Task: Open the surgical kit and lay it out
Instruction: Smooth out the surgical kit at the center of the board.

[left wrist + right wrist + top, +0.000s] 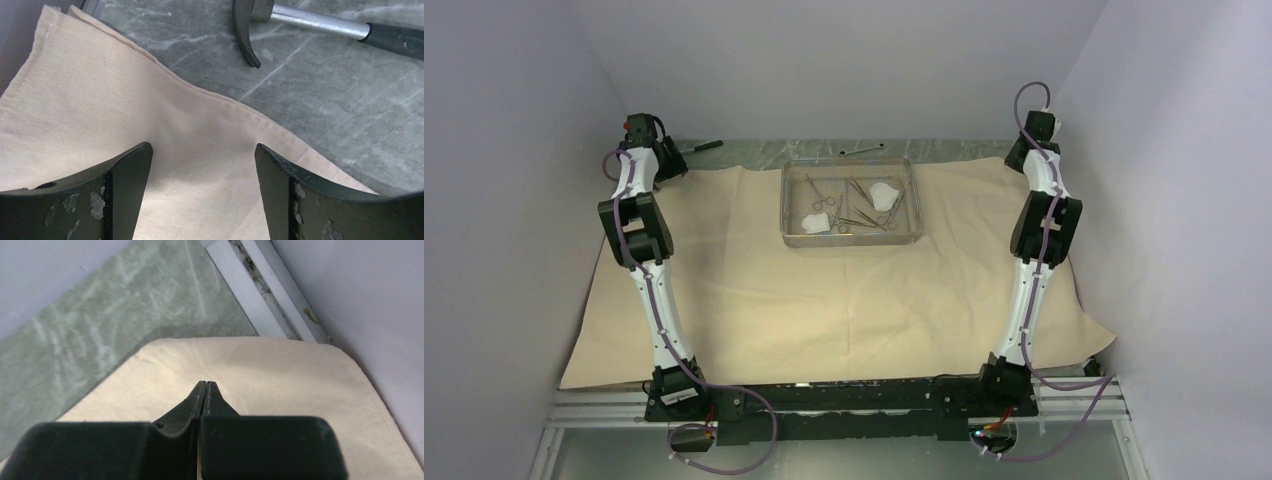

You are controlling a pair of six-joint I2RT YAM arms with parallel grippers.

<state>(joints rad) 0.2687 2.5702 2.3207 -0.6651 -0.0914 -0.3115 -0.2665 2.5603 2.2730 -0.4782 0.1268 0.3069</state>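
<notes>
The tan wrap sheet [824, 300] lies spread flat across the table. On its far middle stands the steel wire-mesh tray [786, 205], holding silver clamps [856, 200] and white gauze pads [816, 222]. My left gripper [664, 165] hangs over the sheet's far left corner. In the left wrist view that gripper [202, 147] stands open above the sheet [100, 100], with nothing between its fingers. My right gripper [1024, 150] is at the far right corner. In the right wrist view it [205, 383] is shut just above the sheet [280, 370], with no fold visible in it.
A dark-handled hammer [320, 22] lies on the green marbled tabletop [325, 100] just beyond the left corner, also in the top view [699, 146]. A small thin wrench [862, 149] lies behind the tray. Walls stand close on both sides, and a metal rail [265, 285] runs by the right corner.
</notes>
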